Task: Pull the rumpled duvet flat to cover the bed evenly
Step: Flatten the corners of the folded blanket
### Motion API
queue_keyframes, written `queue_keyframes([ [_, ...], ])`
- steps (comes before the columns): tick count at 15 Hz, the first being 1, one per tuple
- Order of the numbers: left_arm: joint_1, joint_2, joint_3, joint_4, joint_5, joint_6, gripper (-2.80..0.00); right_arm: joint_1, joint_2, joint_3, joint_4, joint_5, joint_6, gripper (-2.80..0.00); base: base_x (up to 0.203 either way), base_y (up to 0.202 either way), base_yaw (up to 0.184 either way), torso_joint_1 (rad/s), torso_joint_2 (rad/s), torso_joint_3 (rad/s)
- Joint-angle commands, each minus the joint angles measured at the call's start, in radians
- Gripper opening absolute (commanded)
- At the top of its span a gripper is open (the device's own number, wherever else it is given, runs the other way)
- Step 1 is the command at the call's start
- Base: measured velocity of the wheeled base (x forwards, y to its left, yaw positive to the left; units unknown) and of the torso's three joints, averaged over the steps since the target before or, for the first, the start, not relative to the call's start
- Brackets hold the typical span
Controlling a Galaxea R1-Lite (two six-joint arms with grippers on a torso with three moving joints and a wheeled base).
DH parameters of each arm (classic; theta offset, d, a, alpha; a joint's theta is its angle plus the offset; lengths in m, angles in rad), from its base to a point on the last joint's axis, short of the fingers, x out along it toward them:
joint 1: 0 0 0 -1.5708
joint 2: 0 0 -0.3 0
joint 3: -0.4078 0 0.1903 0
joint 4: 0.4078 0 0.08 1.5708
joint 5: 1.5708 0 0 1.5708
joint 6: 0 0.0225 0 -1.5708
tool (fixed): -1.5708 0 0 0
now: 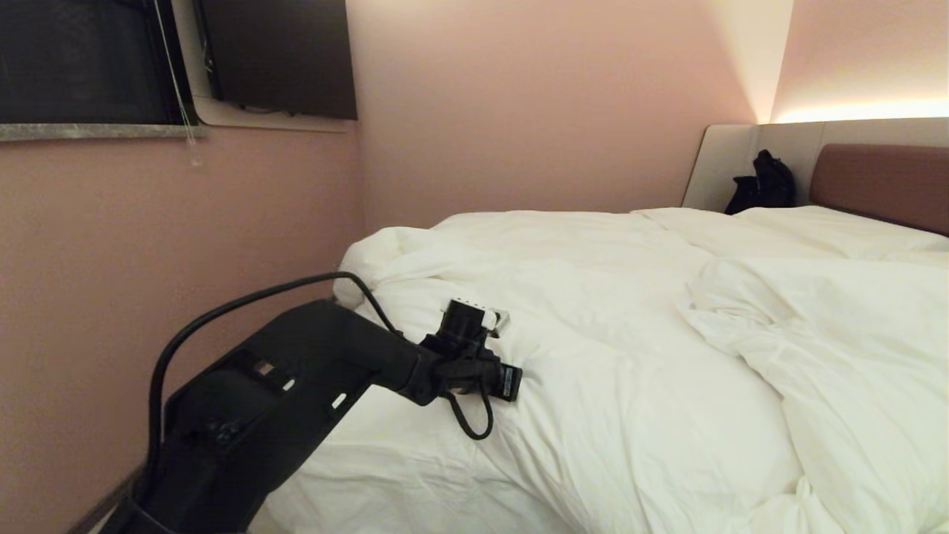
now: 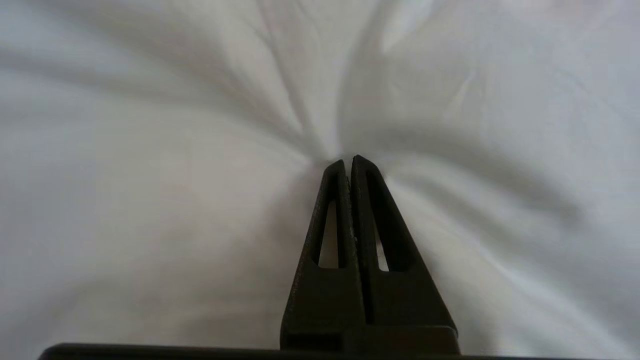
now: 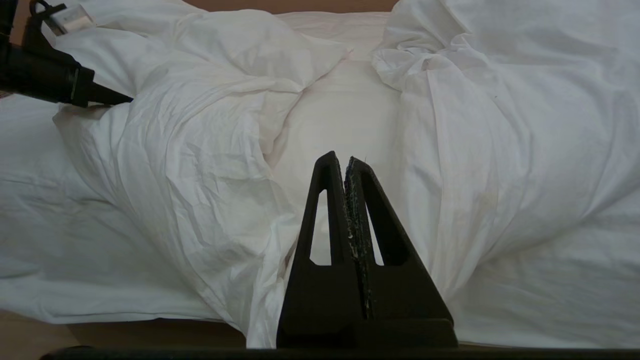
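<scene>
A black bag (image 1: 762,182) sits at the far side by the bed's (image 1: 882,182) headboard, well clear of the arm. The rumpled duvet (image 1: 593,326) lies across the bed, its long folds running near to far. The left gripper (image 2: 348,161) is clenched on a pinch of duvet near its left edge; the right gripper (image 3: 345,161) hangs closed and empty at the near side.

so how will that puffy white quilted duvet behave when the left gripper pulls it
Likely floppy: creases in the puffy white quilted duvet radiate from the shut left gripper, so fabric probably stretches locally before the bulk follows. Its rumpled mounds suggest it is bulky but light. It may drag and bunch on the bed rather than slide flat.
</scene>
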Motion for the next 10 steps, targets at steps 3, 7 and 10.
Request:
queue_keyframes([
  [3,-0.005,-0.149,0.142,-0.004,0.0,-0.044,-2.8,0.0,0.0,0.0,0.0,-0.001,0.001,-2.8,0.0,0.0,0.0,0.0,0.0,0.0],
  [7,-0.001,-0.383,0.379,0.007,0.017,-0.115,-2.8,0.0,0.0,0.0,0.0,-0.001,0.001,-2.8,0.0,0.0,0.0,0.0,0.0,0.0],
  [10,0.002,-0.372,0.341,0.076,0.064,-0.225,-2.8,0.0,0.0,0.0,0.0,-0.001,0.001,-2.8,0.0,0.0,0.0,0.0,0.0,0.0],
])
